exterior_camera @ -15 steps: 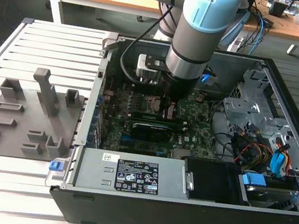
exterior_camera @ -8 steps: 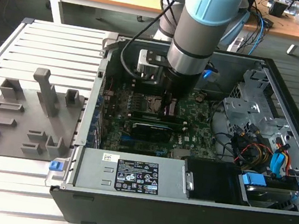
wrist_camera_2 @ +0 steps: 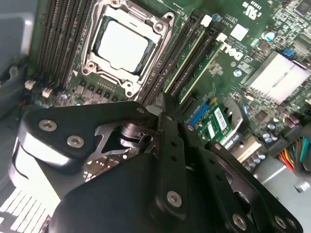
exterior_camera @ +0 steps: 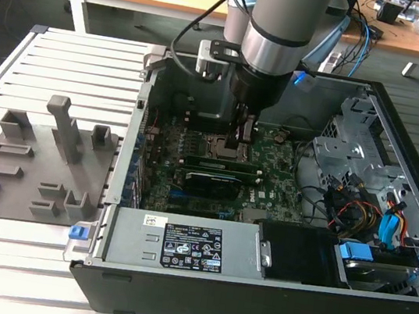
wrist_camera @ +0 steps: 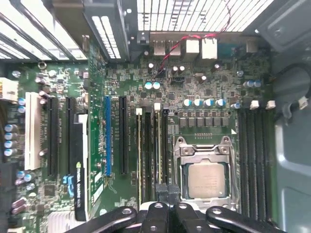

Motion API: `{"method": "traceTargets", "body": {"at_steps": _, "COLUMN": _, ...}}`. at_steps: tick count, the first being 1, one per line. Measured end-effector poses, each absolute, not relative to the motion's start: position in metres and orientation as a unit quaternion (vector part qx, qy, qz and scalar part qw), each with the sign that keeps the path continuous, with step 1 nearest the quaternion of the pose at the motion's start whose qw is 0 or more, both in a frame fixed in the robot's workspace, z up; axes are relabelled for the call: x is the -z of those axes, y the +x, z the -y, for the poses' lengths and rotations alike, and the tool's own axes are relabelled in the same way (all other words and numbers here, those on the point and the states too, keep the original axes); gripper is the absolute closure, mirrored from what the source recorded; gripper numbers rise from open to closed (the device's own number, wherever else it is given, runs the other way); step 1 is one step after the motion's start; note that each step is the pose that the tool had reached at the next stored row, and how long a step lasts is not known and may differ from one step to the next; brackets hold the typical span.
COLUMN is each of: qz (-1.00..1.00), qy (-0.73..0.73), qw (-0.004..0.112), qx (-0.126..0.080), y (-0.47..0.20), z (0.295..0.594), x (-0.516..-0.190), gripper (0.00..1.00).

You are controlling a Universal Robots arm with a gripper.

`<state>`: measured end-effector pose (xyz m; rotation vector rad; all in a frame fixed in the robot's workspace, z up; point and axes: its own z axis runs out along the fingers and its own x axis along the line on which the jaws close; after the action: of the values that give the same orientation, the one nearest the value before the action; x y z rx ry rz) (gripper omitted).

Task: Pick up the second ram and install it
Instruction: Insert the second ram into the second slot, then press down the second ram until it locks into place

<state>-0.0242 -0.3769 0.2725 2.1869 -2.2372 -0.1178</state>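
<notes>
Fingers of gripper pressed together, nothing visibly pinched; tips over near end of second ram, seated in slot beside CPU socket, long axis running straight away toward motherboard's port edge.

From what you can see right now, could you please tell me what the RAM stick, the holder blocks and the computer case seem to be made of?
RAM stick: green circuit board, apparently fibreglass laminate, matte, showing a thin green edge in its slot.
Holder blocks: likely plastic; uniform matte gray, blocky moulded or printed shapes.
Computer case: probably sheet metal; dull gray, thin folded edges.
</notes>
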Motion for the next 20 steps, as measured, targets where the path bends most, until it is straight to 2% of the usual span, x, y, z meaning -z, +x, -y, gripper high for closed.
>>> {"method": "traceTargets", "body": {"at_steps": 20, "qz": 0.715, "qy": 0.698, "qw": 0.006, "qx": 0.038, "y": -0.009, "z": 0.377, "x": -0.274, "gripper": 0.89}}
